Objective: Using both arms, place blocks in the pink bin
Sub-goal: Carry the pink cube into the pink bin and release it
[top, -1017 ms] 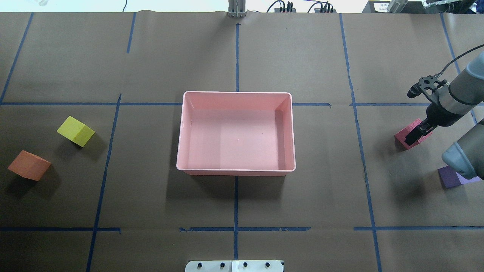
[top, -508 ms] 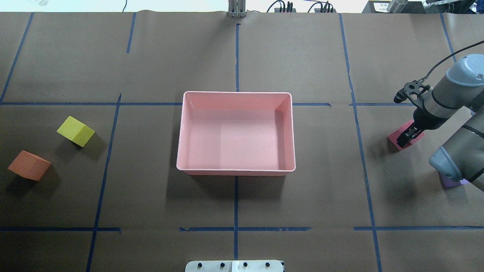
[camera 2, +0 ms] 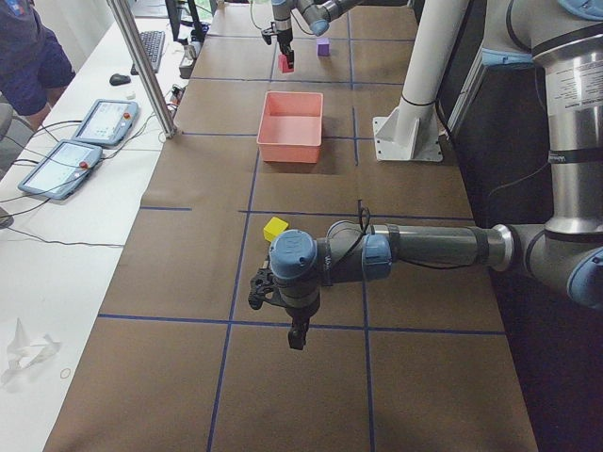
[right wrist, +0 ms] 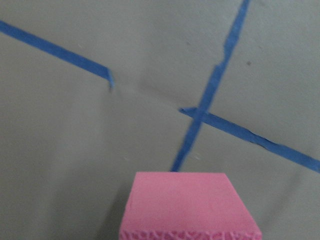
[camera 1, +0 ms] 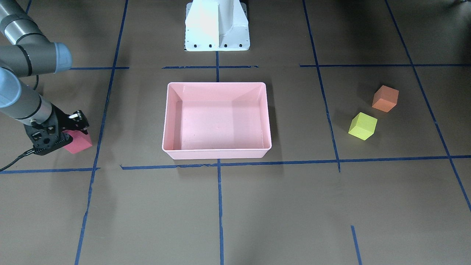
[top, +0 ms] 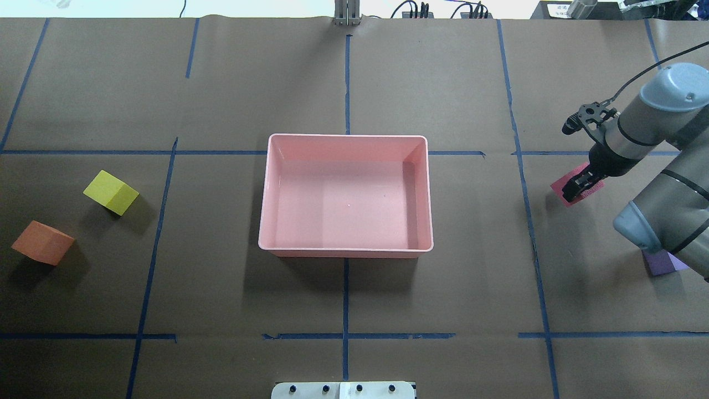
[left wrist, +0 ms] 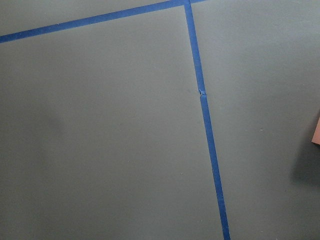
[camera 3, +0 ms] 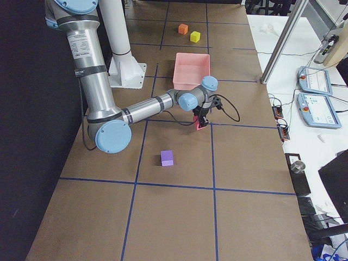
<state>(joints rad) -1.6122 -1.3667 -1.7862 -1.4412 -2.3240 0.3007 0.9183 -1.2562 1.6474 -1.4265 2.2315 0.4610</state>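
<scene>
Red block [camera 1: 80, 144], a matte pink-red foam cube, is clamped between the fingers of the right gripper [top: 571, 192]. It's on the robot's right of the pink bin [top: 346, 252], well apart from it. We think it's just off the table [top: 443, 83], but that's hard to tell. Yellow-green block [top: 111, 192] and orange block [top: 42, 242] lie near each other, left of the bin. Purple block [top: 658, 263] is partly hidden by the right arm [top: 659, 127]. We see all four cubes outside the bin. Left gripper [camera 2: 295, 334]: we can't tell how open it is.
</scene>
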